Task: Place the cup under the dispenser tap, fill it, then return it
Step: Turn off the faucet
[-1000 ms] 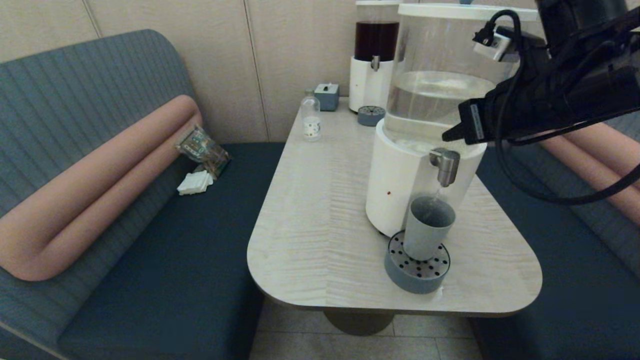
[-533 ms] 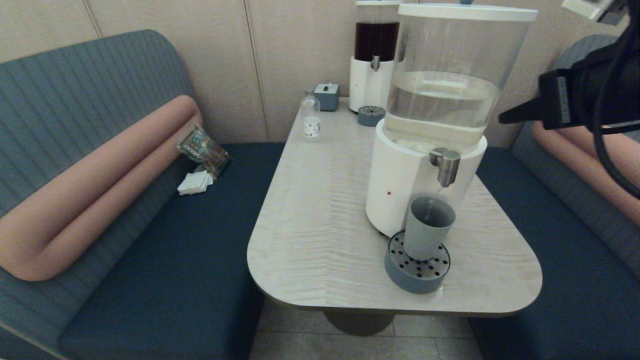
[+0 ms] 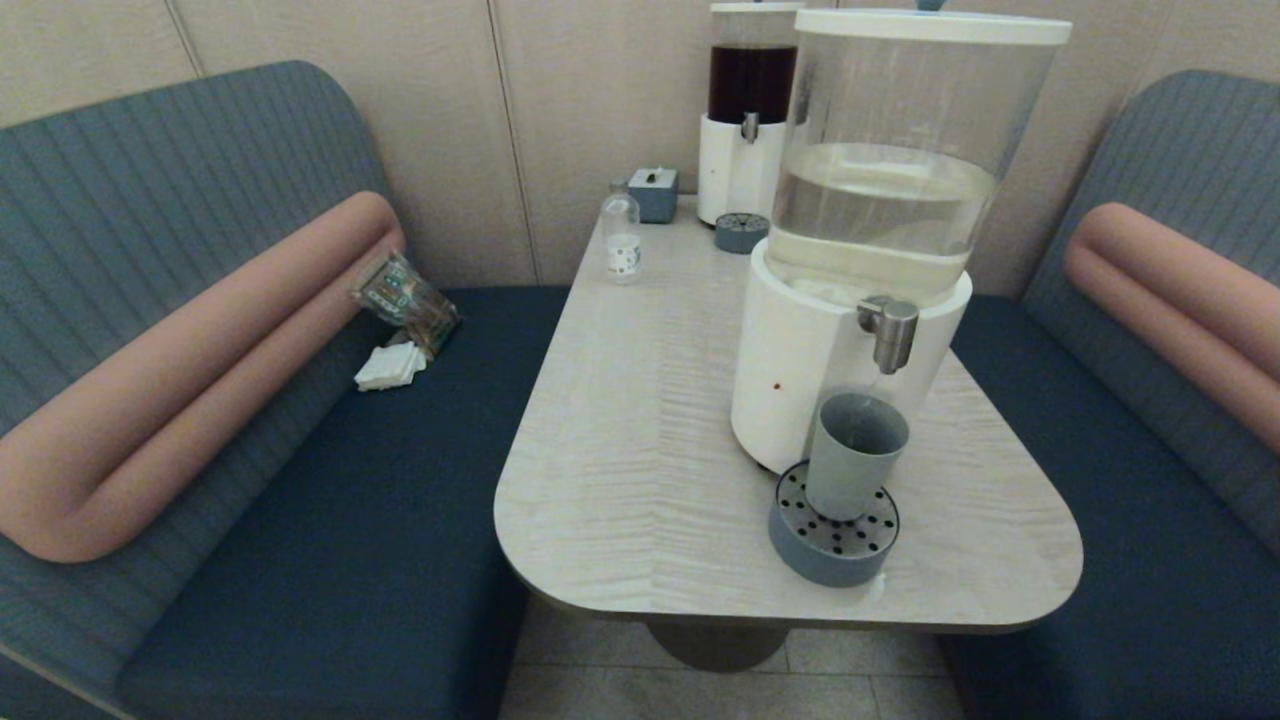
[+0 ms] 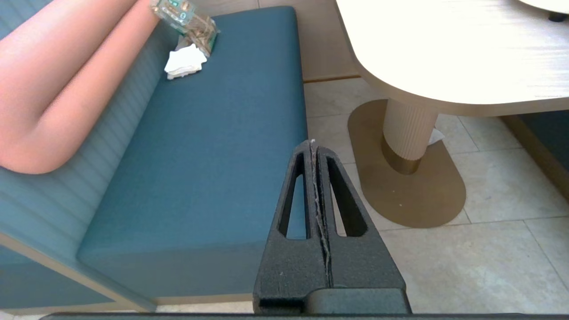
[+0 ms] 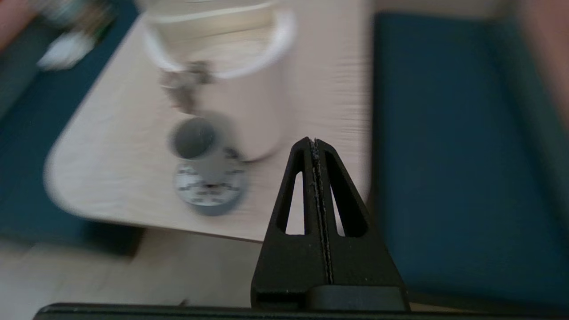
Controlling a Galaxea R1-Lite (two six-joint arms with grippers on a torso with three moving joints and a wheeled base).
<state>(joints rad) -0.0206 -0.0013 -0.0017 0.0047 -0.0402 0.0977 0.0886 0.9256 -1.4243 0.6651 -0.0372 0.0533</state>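
Right gripper (image 5: 314,144), fingers pressed together and holding nothing, has left the head view where it hung beside the tank 0.5 s ago; it is off beyond the table's near right edge. Matte grey-blue tumbler cup (image 3: 855,455) unchanged, upright on perforated grey drip tray (image 3: 833,545) under brushed-steel elbow tap (image 3: 888,330). Left gripper (image 4: 314,146) clamped empty, parked low by the bench.

cup (image 3: 855,455) on drip tray (image 3: 835,540), under tap (image 3: 890,330)
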